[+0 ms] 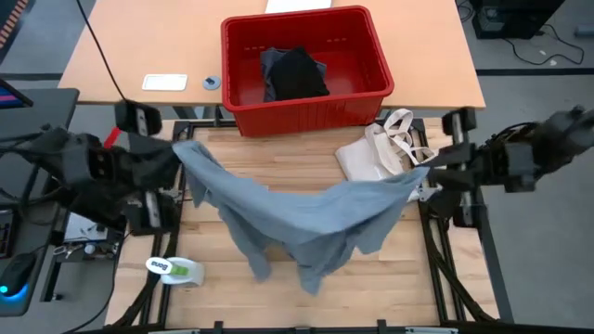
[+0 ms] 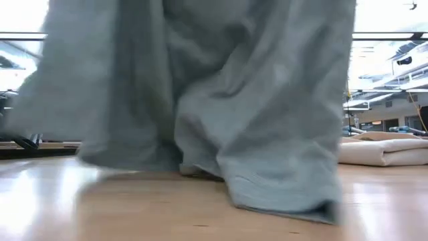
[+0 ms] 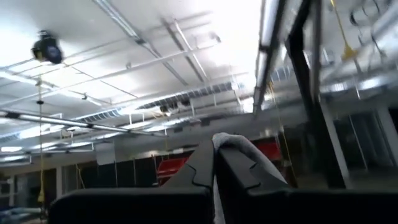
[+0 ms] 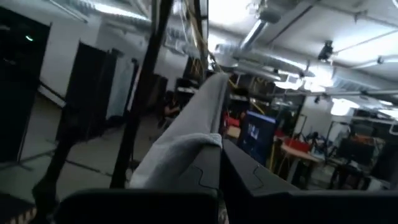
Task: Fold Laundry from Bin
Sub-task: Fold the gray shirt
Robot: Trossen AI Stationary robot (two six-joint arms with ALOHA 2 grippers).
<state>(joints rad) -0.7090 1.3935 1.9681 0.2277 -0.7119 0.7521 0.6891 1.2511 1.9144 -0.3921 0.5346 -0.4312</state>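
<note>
Grey T-shirt (image 1: 297, 218): held stretched in the air between the two grippers, sagging in the middle above the wooden table (image 1: 390, 278). In the low view its lower folds (image 2: 267, 134) are seen touching the tabletop.
Left gripper (image 1: 178, 151): closed on one end of the grey T-shirt. In the left wrist view a fold of the cloth (image 3: 239, 146) is pinched between the closed fingers (image 3: 202, 168).
Left arm: reached in from the left side of the table, raised off the surface, wrist turned toward the centre.
Right gripper (image 1: 425, 173): clamped on the other end of the grey T-shirt. In the right wrist view the cloth (image 4: 186, 134) is draped up and over the fingers (image 4: 242, 171).
Right arm: extended from the right side, held level, at about the same height as the left.
Bin (image 1: 306, 107): set at the far edge of the table, behind the stretched shirt.
Black garment (image 1: 297, 74): left lying inside the bin.
Tote bag (image 1: 376, 153): laid on the table near the right gripper, just in front of the bin.
Green-and-white object (image 1: 174, 270): placed near the front left of the table.
</note>
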